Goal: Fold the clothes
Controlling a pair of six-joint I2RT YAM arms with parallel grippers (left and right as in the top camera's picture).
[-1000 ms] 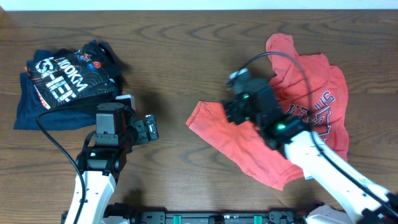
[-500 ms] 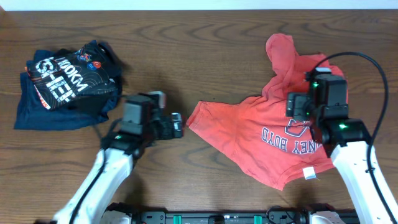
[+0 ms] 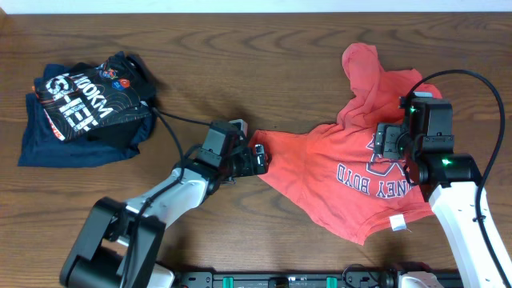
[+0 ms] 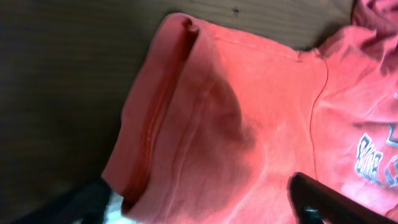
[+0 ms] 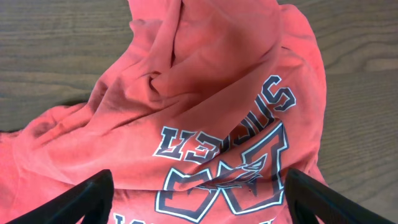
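The clothes are one coral-red shirt (image 3: pixel 336 180), lying crumpled at the right of the table with its dark-and-white lettering upside down. My left gripper (image 3: pixel 258 158) is at the shirt's left sleeve end. In the left wrist view its open jaws (image 4: pixel 199 208) straddle the hemmed sleeve (image 4: pixel 186 124), with one finger (image 4: pixel 323 199) over the fabric. My right gripper (image 3: pixel 390 142) hovers over the chest print. In the right wrist view it stands open (image 5: pixel 199 205) above the print (image 5: pixel 230 168), holding nothing.
A pile of navy and black garments (image 3: pixel 84 108) with white lettering lies at the far left. A black cable (image 3: pixel 180 124) runs from there toward my left arm. A white label (image 3: pixel 398 224) sticks out at the shirt's lower right. Bare wood (image 3: pixel 240 64) lies between.
My left arm has reached right from beside the dark pile to the sleeve end. My right arm has pulled back from the shirt's middle to its right side, uncovering the print.
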